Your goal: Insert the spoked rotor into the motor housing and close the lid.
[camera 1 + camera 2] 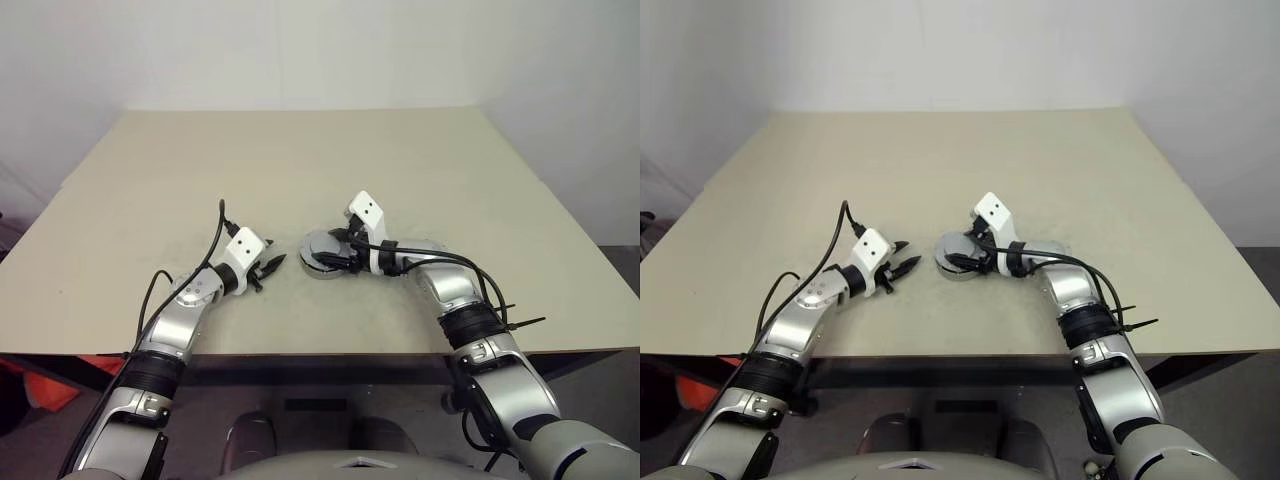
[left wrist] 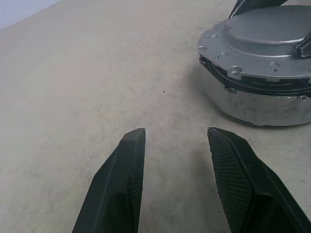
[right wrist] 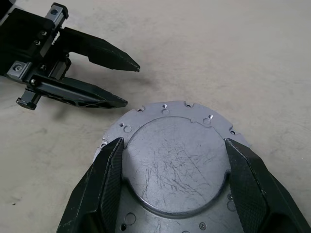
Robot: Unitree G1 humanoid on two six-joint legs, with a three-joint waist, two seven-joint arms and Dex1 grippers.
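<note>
The motor housing (image 2: 252, 104) stands on the table (image 1: 300, 160) near its front middle. The matte grey lid (image 3: 175, 165) lies on top of it, with a dark gap showing under the lid's rim. My right gripper (image 3: 175, 141) reaches in from the right, its two fingers pressed against opposite sides of the lid's raised round centre. My left gripper (image 2: 177, 131) hovers just left of the housing, open, with nothing between its fingers. The spoked rotor is hidden from view.
The beige table top stretches wide behind and to both sides of the housing. Its front edge (image 1: 300, 352) runs close below both arms. Black cables (image 1: 215, 240) loop over each wrist.
</note>
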